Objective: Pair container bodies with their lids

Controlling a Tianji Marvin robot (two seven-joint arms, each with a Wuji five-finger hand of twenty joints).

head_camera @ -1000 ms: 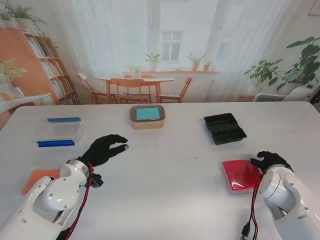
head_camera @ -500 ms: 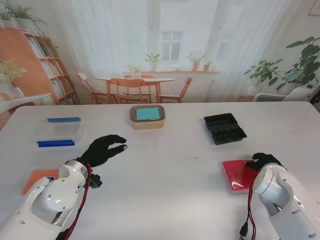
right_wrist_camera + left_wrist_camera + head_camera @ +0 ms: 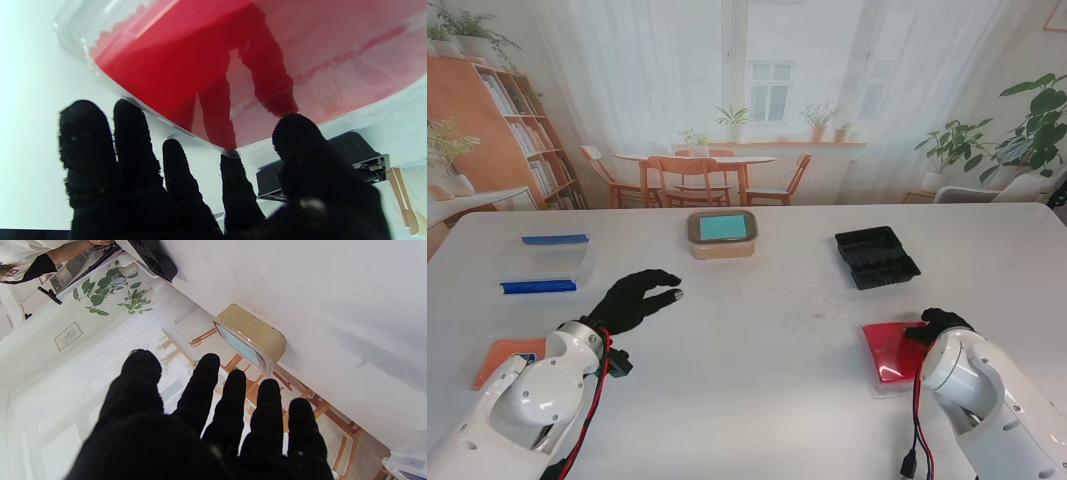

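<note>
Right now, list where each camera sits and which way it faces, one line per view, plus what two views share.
Stand view: above the shoulders, looking down on the white table; both arms show.
Left wrist view: along the left hand toward the tan container.
Right wrist view: along the right hand, close to the red lid.
Shared: all three show the black tray.

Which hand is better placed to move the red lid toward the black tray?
The right hand. It already rests on the red lid, and the black tray lies on the same side, farther from me. The left hand hovers open on the other side, holding nothing.
</note>
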